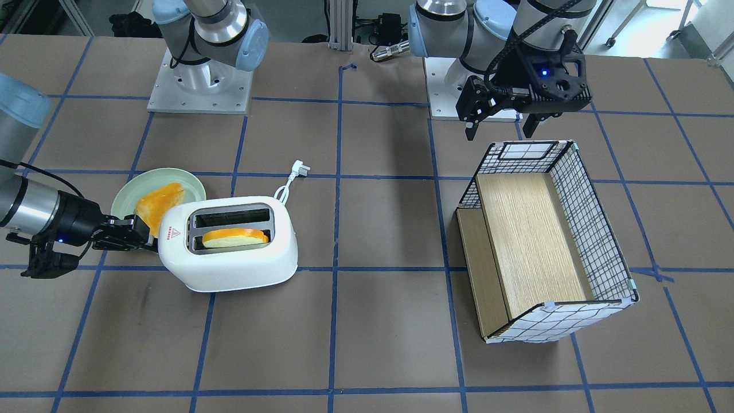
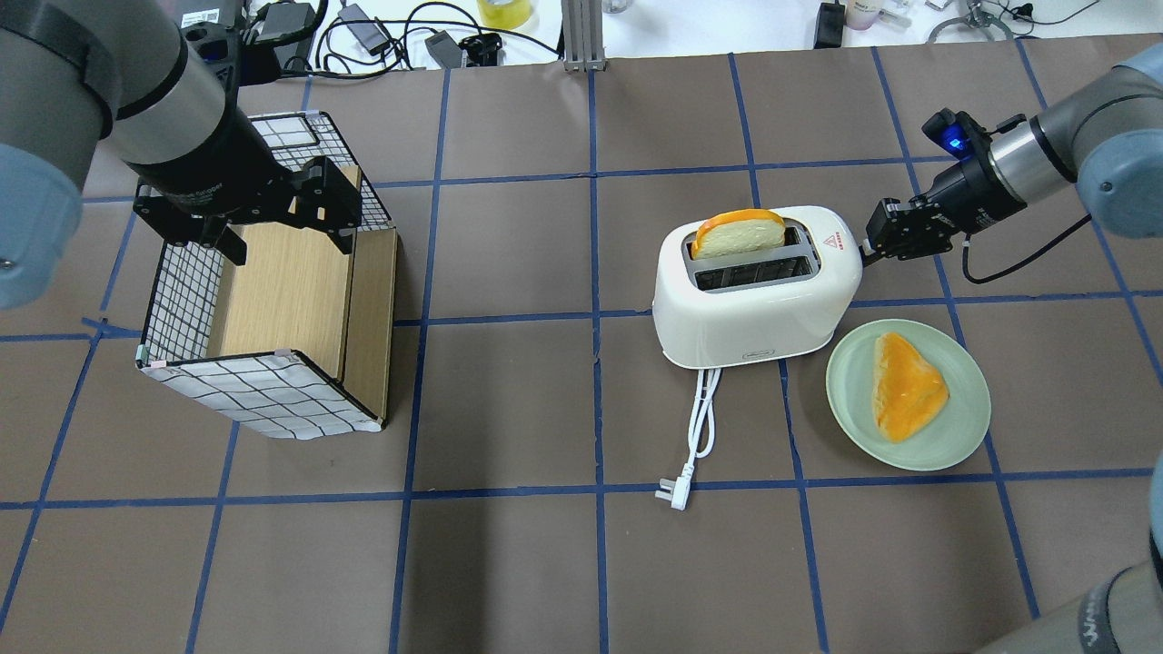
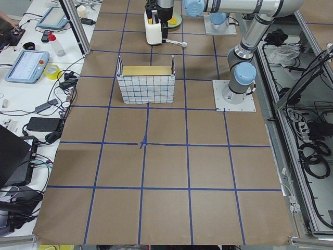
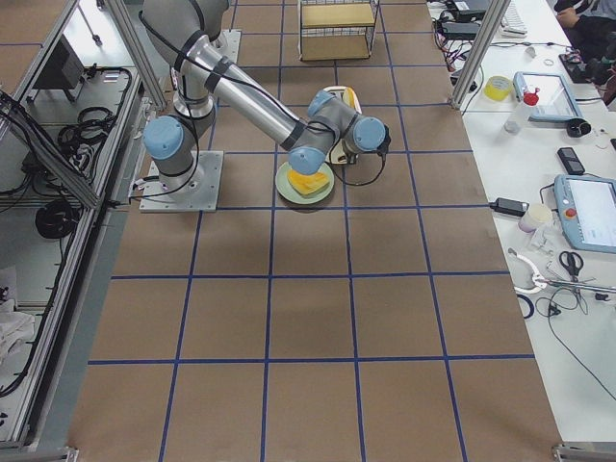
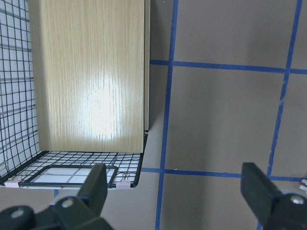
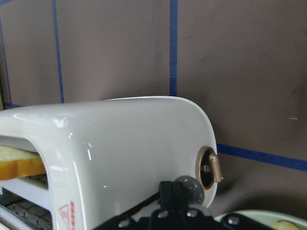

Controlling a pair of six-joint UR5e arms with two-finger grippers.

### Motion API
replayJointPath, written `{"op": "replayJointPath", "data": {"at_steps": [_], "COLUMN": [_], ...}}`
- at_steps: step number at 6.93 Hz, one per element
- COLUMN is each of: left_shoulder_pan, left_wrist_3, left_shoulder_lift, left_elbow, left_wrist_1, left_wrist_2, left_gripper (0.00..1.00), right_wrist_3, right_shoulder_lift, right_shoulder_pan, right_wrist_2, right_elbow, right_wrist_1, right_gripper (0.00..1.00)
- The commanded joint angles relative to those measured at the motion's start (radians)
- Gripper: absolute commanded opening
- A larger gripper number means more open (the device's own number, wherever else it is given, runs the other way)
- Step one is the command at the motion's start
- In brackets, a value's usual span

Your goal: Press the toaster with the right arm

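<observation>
Lying crosswise, toaster (image 2: 754, 309) stands slots-up.

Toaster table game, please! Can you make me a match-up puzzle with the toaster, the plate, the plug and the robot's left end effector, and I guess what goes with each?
Things:
1. toaster
2. plate
3. plug
4. left end effector

What goes with it:
A. open, above the basket
B. lying loose on the table
C. bread slice standing in one slot
D. orange-topped slice lying on it

Pairs: 1-C, 2-D, 3-B, 4-A
</observation>
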Motion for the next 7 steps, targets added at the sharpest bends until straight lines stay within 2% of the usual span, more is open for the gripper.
{"op": "replayJointPath", "data": {"at_steps": [1,5,6,7], "left_shoulder_pan": [0.000,0.000,0.000,0.000], "left_wrist_3": [0.000,0.000,0.000,0.000], "left_shoulder_lift": [0.000,0.000,0.000,0.000], "left_elbow": [0.000,0.000,0.000,0.000], "left_wrist_1": [0.000,0.000,0.000,0.000], "left_wrist_2": [0.001,0.001,0.001,0.001], "left_gripper": [1.00,1.00,1.00,1.00], "right_wrist_3": [0.034,0.109,0.111,0.111], "right_shoulder_lift": [-0.031,-0.109,-0.117,-0.150], "right_shoulder_pan": [-0.002,0.006,0.008,0.017], "right_wrist_2": [-0.012,-0.002,-0.009,-0.056], "right_elbow": [-0.015,-0.023,-0.046,-0.091], "right_wrist_1": [0.007,0.030,0.059,0.109], "right_gripper": [0.00,0.00,0.00,0.00]}}
